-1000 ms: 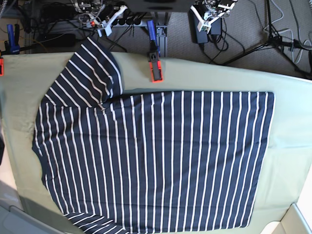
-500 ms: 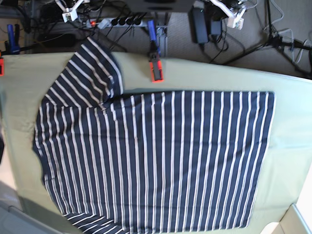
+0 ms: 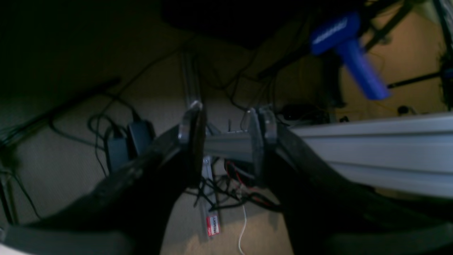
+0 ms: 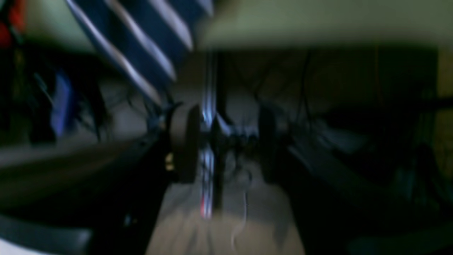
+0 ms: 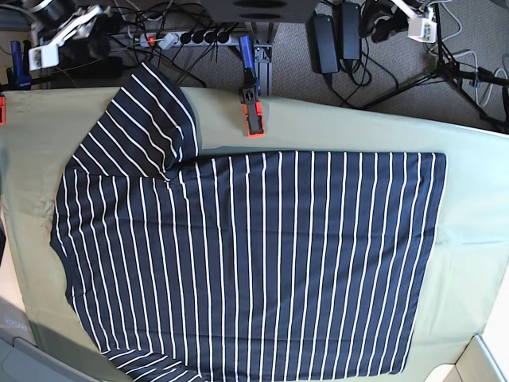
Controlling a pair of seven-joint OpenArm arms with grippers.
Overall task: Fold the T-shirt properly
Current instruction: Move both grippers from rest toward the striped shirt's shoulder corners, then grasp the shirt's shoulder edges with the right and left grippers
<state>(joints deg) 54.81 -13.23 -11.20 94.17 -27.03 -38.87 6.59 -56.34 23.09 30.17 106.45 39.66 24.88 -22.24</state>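
Note:
The T-shirt (image 5: pixel 254 263), dark navy with thin white stripes, lies spread flat on the olive-green table cloth (image 5: pixel 469 183), with one sleeve (image 5: pixel 151 119) angled toward the far left corner. My right gripper (image 5: pixel 44 52) hangs beyond the far left edge, off the shirt. In the blurred right wrist view it (image 4: pixel 226 141) stands open and empty, with the sleeve (image 4: pixel 141 35) above it. My left gripper (image 5: pixel 420 28) is beyond the far right edge. In the left wrist view it (image 3: pixel 226 134) is open over the floor, holding nothing.
An orange-and-black clamp (image 5: pixel 253 111) with a blue handle (image 5: pixel 246 52) grips the far table edge. Another blue clamp (image 5: pixel 16 64) sits at the far left. A power strip (image 5: pixel 191 36), power bricks (image 5: pixel 334 36), cables and tripod legs (image 5: pixel 445 72) lie behind the table.
Both arms have swung outward behind the far edge, the right one toward the view's left, the left one toward its right. The shirt has not moved.

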